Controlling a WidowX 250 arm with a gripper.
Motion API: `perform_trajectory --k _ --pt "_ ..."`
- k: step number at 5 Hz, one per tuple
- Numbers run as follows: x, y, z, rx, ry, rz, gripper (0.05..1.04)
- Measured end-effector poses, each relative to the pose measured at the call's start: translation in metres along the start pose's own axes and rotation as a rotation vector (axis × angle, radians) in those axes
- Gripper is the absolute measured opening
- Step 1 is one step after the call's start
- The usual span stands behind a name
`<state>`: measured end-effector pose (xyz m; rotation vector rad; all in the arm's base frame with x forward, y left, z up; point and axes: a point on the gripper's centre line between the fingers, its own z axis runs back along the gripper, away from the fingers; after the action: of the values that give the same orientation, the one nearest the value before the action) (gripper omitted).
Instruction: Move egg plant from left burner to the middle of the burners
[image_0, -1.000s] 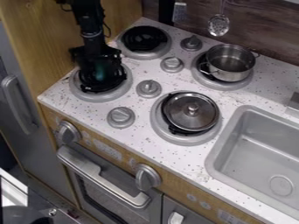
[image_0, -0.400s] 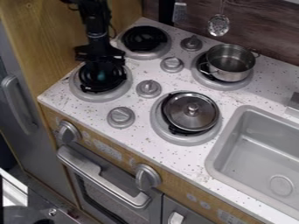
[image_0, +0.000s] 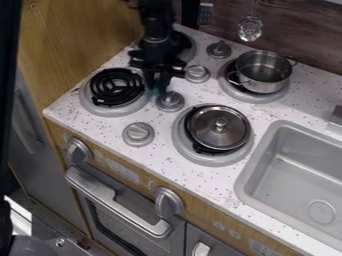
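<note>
Egg plant (image_0: 156, 93) is probably the dark, faintly teal shape at your fingers (image_0: 165, 80); they pinch it. Below their tips is a knob (image_0: 170, 101). Beside them, camera-left, lies the left burner (image_0: 117, 87), its coils bare. Nearer the camera than the fingers is the lidded pan (image_0: 220, 127); off camera-right is the open pot (image_0: 264, 72). You seem to be mid-carry: check your grip, centre the fingers among the burners, lower toward the desk (image_0: 157, 117) clear of the knobs, then release.
</note>
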<state>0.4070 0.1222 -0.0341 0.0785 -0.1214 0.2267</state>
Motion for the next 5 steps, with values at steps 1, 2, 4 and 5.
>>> perform_trajectory --k 1,2,4,5 --pt "0.003 -0.007 -0.014 -0.008 0.014 -0.035 0.106" --pt "0.008 -0.007 -0.019 -0.004 0.016 -0.050 0.069" --pt "-0.006 -0.002 -0.016 0.022 0.027 -0.063 0.426" --pt "-0.020 -0.007 0.009 0.012 0.027 -0.060 0.723"
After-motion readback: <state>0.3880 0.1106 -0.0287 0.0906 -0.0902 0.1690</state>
